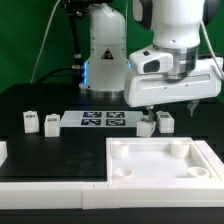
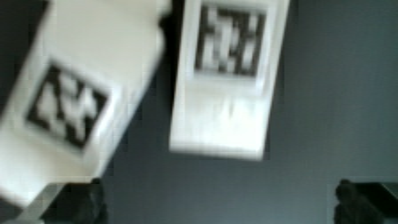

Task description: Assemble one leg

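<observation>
- The hand point(image 1: 168, 108) hung wide open and empty, low over the desk point(image 1: 40, 100).
- Beneath it, the nearer leg point(image 1: 147, 126) and the farther leg point(image 1: 165, 121) sat close together, just past the marker board point(image 1: 103, 121) on the exterior view's right.
- A third leg point(image 1: 30, 121) and a fourth leg point(image 1: 52, 121) stood toward the exterior view's left.
- The white tray point(image 1: 160, 178) lay nearer the camera.

Robotics lab — Franka arm point(image 1: 175, 40) over black table point(image 1: 50, 148), marker board point(image 1: 100, 121), green backdrop point(image 1: 15, 40).
</observation>
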Motion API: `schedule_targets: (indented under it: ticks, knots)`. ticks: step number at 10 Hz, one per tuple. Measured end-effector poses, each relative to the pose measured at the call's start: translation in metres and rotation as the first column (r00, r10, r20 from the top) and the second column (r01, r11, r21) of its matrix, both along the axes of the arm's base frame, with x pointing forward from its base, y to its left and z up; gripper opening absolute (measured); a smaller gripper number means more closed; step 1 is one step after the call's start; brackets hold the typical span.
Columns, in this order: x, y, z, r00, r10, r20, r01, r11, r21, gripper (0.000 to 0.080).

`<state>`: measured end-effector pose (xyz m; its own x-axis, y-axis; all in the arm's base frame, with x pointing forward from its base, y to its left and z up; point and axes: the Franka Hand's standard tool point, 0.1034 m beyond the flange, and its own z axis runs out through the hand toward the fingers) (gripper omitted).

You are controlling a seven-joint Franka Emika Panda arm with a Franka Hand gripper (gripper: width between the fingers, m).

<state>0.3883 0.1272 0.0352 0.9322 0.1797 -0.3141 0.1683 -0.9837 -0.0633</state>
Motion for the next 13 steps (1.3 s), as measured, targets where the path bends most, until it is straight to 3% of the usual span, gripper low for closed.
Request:
schedule_targets:
  ticks: [3, 4, 6, 7, 10, 13]
  knots:
    - [-0.010, 0.009, -0.001, 0.969, 0.019, -0.248, -0.031, 0.999, -0.043, 0.0649]
    - [-0.017, 0.008, -0.002, 0.936, 0.023, -0.351, -0.045, 0.997, -0.055, 0.0649]
    - [-0.015, 0.008, -0.007, 0.870, 0.020, -0.493, -0.059, 0.996, -0.063, 0.0649]
    - [-0.020, 0.006, -0.006, 0.802, 0.017, -0.598, -0.075, 0.995, -0.072, 0.0649]
    - [-0.007, 0.008, -0.009, 0.796, 0.017, -0.605, -0.074, 0.995, -0.070, 0.0649]
    - [-0.007, 0.009, -0.009, 0.797, 0.018, -0.604, -0.074, 0.995, -0.069, 0.0649]
